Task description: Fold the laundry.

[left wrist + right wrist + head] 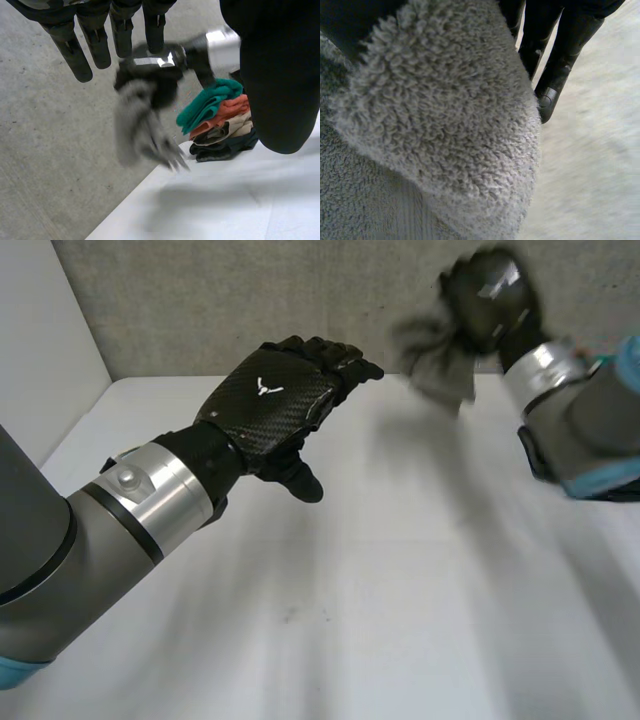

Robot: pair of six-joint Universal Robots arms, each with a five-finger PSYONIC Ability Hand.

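White table (400, 620), grey textured wall (250, 300) behind it.

Task item: we see one grey towel (435, 360), looped terry pile, bunched rather than spread. It is held up in the air over the far right part of the table, in front of the wall, with its loose end hanging down from the right hand (490, 295). No part of it touches the table.

Right hand: fingers closed into a fist round the towel's upper end. In its wrist view the pile lies against the palm, with fingers (555, 65) showing just beside the fold.

Left hand (275, 400): open, fingers (95, 40) straight, thumb out to the side. It holds nothing and hovers above the table, well apart from the towel.

Other laundry: one stack of folded cloths (220, 120) sits on the table by its edge near the wall. We count four: teal on top, then orange, beige, and dark at the bottom.
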